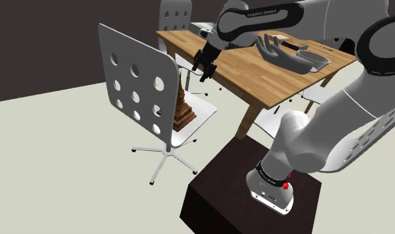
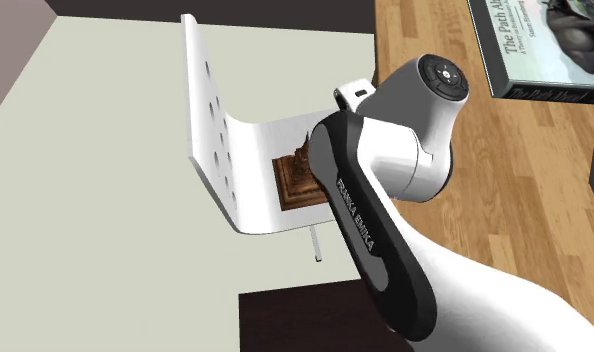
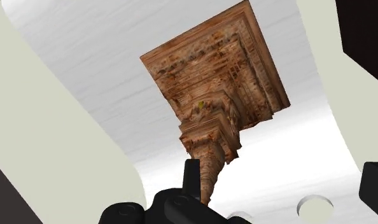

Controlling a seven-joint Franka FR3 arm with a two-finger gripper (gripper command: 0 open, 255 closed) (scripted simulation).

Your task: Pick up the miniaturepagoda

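Note:
The miniature pagoda (image 1: 184,108) is a brown, carved tiered tower standing upright on the seat of a white chair (image 1: 197,119). From above, its square base (image 2: 297,180) shows beside the arm. My gripper (image 1: 205,68) hangs above the pagoda, pointing down at it, with nothing in its grasp. In the wrist view the pagoda (image 3: 219,76) rises toward the gripper (image 3: 283,184), which is open. The spire's tip lies close to one finger (image 3: 191,179), while the other finger (image 3: 374,184) stands far off to the side.
The chair's tall back with round holes (image 1: 136,80) rises next to the pagoda. A wooden table (image 1: 256,73) beside the chair carries a grey hand sculpture (image 1: 276,50), a grey bowl (image 1: 316,61) and a book (image 2: 535,45). My dark stand (image 1: 243,193) sits near the chair.

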